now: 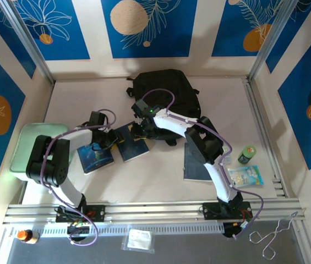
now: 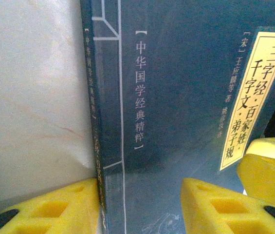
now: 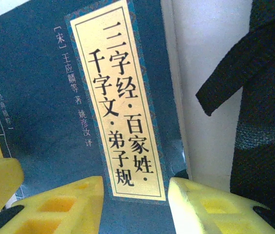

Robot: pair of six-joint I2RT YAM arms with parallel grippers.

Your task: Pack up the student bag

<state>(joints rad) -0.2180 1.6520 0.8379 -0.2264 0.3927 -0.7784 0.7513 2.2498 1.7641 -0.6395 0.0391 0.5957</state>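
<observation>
Both grippers working one dark blue book (image 1: 134, 149), mid-frame in top view. Left gripper (image 2: 137, 195) hovering with fingers apart, straddling spine edge. Right gripper (image 3: 136, 187) likewise spread over opposite edge, probably readying two-arm lift. Student bag (image 1: 163, 91) lying upper centre on desk (image 1: 155, 179), just beyond the book. Bag's opening and contents: cannot tell. Second book (image 1: 96, 158) and third book (image 1: 195, 168) lying unpacked on desk.
</observation>
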